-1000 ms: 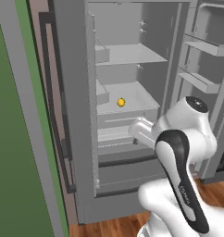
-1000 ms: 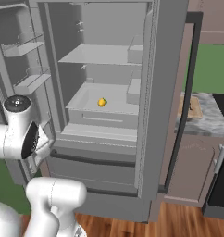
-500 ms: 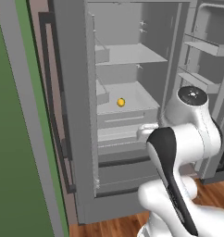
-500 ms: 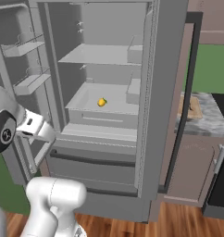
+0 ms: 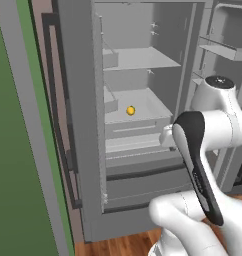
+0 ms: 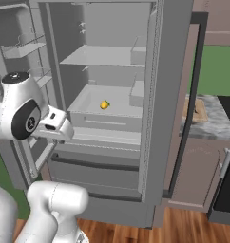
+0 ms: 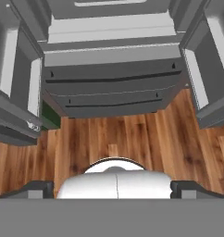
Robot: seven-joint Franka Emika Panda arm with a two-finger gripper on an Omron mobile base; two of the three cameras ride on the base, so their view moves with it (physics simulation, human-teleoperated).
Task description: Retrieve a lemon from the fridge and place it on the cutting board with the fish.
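Perhaps open claw [image 7: 112,185], tips barely visible; lemon [image 5: 130,110] on fridge [image 5: 88,150] shelf.

Arm [image 5: 213,130]: glossy white rounded shells, bulbous at the joints. 1 long dark grey to black curved panel along the forearm, with small pale lettering too small to read. Round joint cap [image 6: 23,121] dark grey with a small pale central mark. Base segments white.
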